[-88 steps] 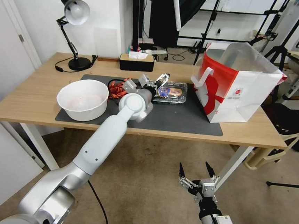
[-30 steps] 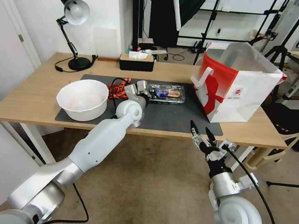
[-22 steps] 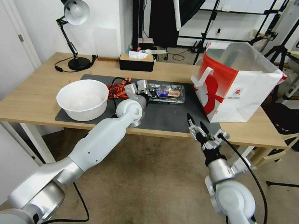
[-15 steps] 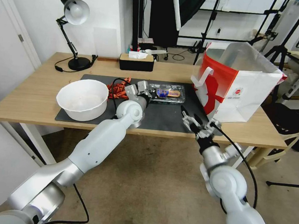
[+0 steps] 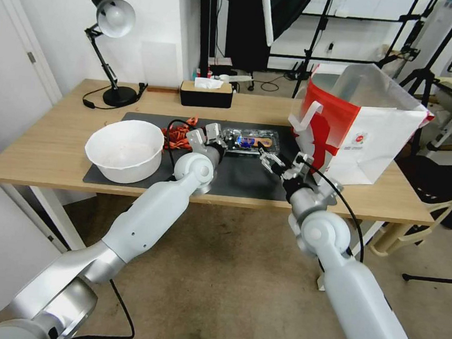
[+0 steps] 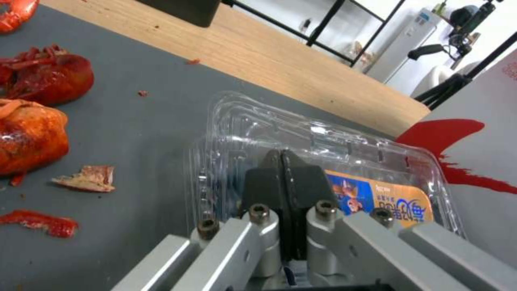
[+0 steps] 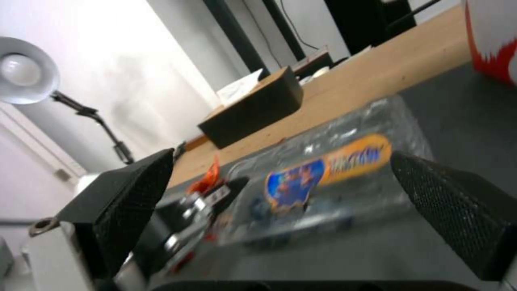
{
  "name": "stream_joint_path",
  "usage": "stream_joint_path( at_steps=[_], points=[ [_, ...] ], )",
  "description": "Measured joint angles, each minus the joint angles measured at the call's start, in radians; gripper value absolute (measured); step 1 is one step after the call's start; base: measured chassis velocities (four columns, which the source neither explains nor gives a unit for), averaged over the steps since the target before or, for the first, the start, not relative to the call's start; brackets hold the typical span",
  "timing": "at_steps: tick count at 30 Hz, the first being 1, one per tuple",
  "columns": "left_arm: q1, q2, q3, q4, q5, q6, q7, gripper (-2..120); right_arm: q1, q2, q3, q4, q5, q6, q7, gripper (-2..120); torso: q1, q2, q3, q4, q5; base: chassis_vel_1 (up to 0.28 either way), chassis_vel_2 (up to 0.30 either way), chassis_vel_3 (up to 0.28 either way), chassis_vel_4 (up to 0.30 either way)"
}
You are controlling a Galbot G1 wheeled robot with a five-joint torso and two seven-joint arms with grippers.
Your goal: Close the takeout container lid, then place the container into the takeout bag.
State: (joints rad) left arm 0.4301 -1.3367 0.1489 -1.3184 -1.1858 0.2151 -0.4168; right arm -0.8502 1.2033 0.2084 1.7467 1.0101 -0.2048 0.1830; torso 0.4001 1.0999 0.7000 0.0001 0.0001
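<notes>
Nearest in, the right gripper hovers over the dark mat with its jaws spread wide apart, just short of the takeout container. That container lies flat on the mat with the lid down. The left gripper sits at its left end, jaws pressed together – touching the plastic. Further right stands the takeout bag, mouth open.
</notes>
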Motion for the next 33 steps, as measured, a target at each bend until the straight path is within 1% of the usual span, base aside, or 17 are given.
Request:
stream_joint_path(
  at_steps=[11,14,16,18,19,22,24,25,33],
  points=[
    [0.005,0.002,-0.001,-0.008,0.001,0.000,0.000,0,0.154,-0.019,-0.038,-0.096,0.006,-0.054,0.057,100,0.000,0.000,0.000,-0.0001,-0.0001,0.000,0.000,0.000,0.000],
    [0.004,0.003,-0.001,-0.009,0.000,0.000,0.000,0,0.208,-0.021,-0.055,-0.144,-0.001,-0.086,0.072,100,0.000,0.000,0.000,-0.0001,-0.0001,0.000,0.000,0.000,0.000],
    [0.003,0.003,-0.002,-0.009,0.000,0.000,0.000,0,0.216,-0.021,-0.058,-0.153,-0.003,-0.095,0.075,100,0.000,0.000,0.000,-0.0001,-0.0001,0.000,0.000,0.000,0.000],
    [0.002,0.002,-0.002,-0.007,0.000,0.000,0.000,0,0.249,-0.023,-0.070,-0.189,-0.016,-0.136,0.086,100,0.000,0.000,0.000,-0.0001,-0.0001,0.000,0.000,0.000,0.000],
    [0.002,0.002,-0.002,-0.007,0.000,0.000,0.000,0,0.249,-0.023,-0.070,-0.189,-0.016,-0.136,0.086,100,0.000,0.000,0.000,-0.0001,-0.0001,0.000,0.000,0.000,0.000],
    [0.003,0.002,-0.003,-0.006,0.000,0.000,0.000,0,0.280,-0.022,-0.084,-0.233,-0.032,-0.185,0.100,100,0.000,0.000,0.000,-0.0001,-0.0002,0.000,0.000,0.000,0.000],
    [0.004,0.002,-0.003,-0.006,0.000,0.000,0.000,0,0.284,-0.022,-0.086,-0.241,-0.032,-0.193,0.102,100,0.000,0.000,0.000,-0.0001,-0.0001,0.000,0.000,0.000,0.000],
    [0.004,0.003,-0.003,-0.007,0.000,0.000,0.000,0,0.295,-0.020,-0.091,-0.259,-0.034,-0.217,0.106,100,0.000,0.000,0.000,-0.0002,0.0000,0.000,0.000,0.000,0.000],
    [0.008,0.007,-0.005,-0.009,-0.005,-0.001,0.001,0,0.333,-0.005,-0.106,-0.333,-0.037,-0.279,0.110,100,0.000,0.000,0.000,0.0000,-0.0001,0.000,0.000,0.000,0.000]
  ],
)
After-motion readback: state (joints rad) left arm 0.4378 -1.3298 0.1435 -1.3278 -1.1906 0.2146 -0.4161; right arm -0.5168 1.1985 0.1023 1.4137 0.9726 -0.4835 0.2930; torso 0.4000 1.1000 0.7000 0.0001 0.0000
